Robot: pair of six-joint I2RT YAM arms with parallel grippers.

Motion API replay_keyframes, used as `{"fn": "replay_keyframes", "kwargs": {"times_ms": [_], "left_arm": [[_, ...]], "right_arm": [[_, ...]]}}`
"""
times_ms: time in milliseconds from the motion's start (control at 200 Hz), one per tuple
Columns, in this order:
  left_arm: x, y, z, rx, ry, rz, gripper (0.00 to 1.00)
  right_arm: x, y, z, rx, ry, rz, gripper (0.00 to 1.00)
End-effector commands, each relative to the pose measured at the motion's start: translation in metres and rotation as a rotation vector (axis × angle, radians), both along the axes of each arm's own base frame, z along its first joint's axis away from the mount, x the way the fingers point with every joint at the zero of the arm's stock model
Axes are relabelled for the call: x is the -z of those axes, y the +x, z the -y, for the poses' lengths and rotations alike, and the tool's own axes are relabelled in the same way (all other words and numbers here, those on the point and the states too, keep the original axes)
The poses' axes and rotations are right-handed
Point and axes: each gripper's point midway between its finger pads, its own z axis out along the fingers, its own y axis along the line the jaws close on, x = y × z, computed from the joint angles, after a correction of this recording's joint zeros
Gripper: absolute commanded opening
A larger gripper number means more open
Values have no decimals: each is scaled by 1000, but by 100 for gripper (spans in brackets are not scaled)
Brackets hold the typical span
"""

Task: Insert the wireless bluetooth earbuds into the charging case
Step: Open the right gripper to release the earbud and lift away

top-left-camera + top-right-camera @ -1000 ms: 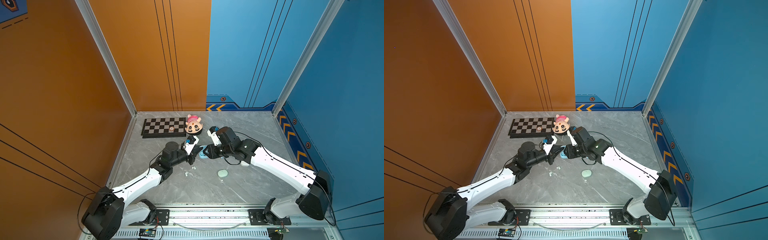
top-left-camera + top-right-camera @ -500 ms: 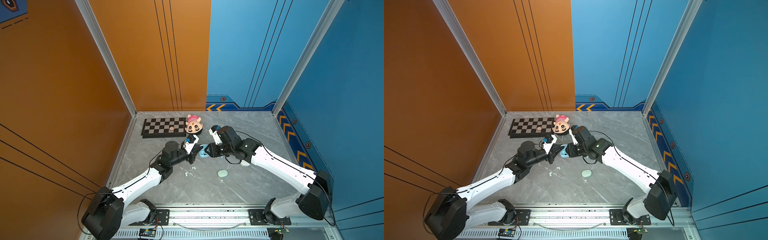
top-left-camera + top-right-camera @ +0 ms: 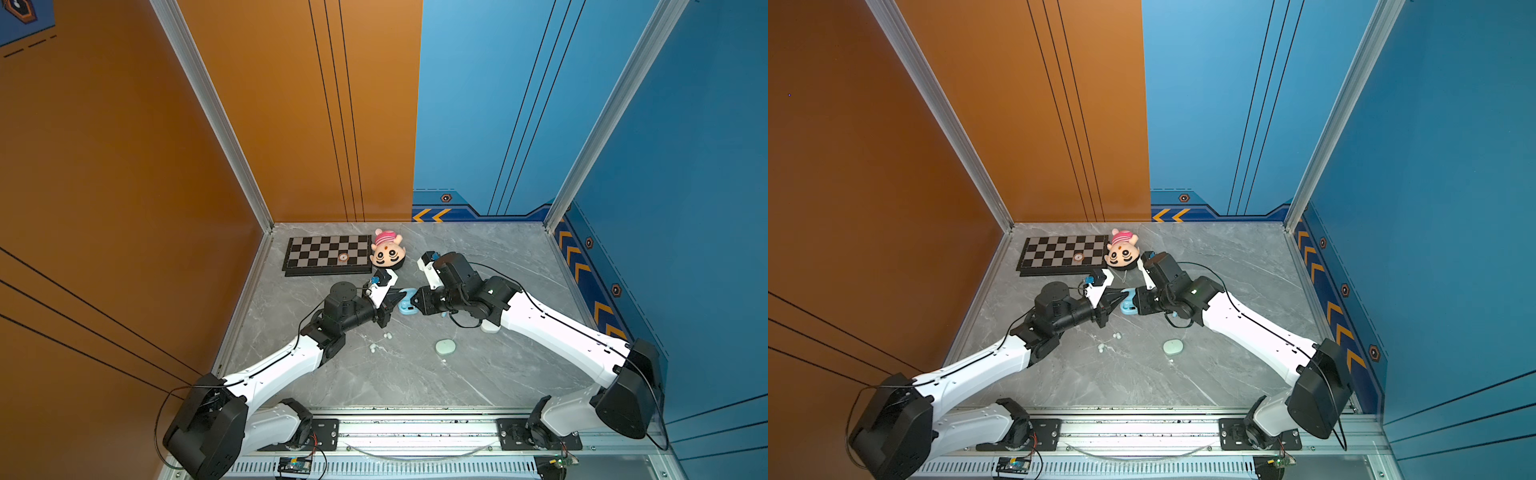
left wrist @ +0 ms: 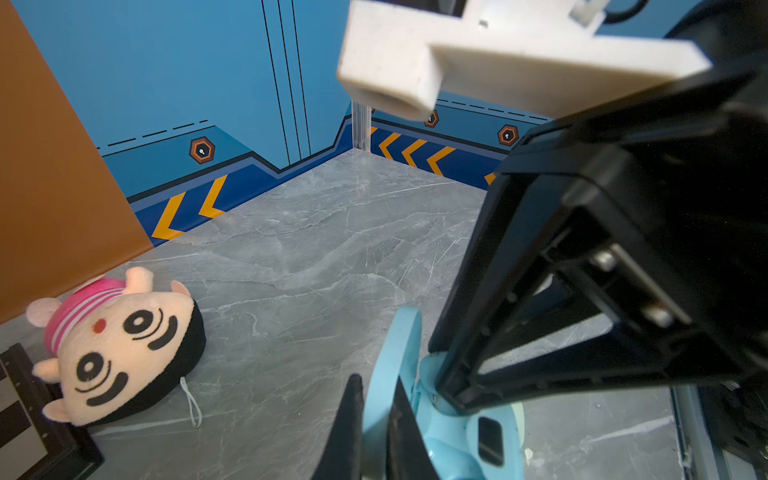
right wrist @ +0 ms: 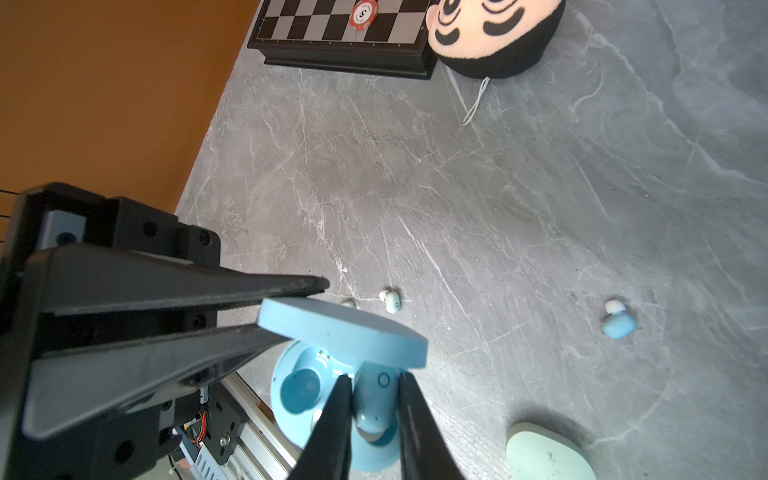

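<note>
Left gripper [image 4: 377, 399] is clamped on the raised lid [image 5: 340, 332] of the light blue charging case [image 3: 405, 309], mid-table. Right gripper [image 5: 375, 384] is pinching a light blue earbud [image 5: 374, 409] at one socket of the case base; seated or not, can't tell. Pale earbuds [image 3: 388, 335] lie loose at 7 o'clock from the case, with a closed mint case [image 3: 445, 346] at 5 o'clock.

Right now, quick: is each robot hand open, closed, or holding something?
The left hand: closed, pinching the lid of the blue charging case.
The right hand: closed on a light blue earbud at the case.
</note>
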Motion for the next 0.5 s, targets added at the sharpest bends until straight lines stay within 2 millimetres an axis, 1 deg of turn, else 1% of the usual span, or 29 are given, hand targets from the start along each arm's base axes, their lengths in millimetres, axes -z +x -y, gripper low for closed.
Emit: {"fn": "replay_keyframes", "kwargs": {"times_ms": [0,315,435,496], "left_arm": [[-26,-1,3,10,-49,44,0],[-31,2,0,3,-71,38,0],[-33,4,-2,-5,-86,32,0],[-34,4,-2,-3,-92,32,0]], "right_arm": [[2,3,-1,-18,-28,21,20],[0,-6,-4,-117,-76,86,17],[-1,-7,-4,-130,-83,101,17],[-1,-7,-3,-131,-88,108,19]]}}
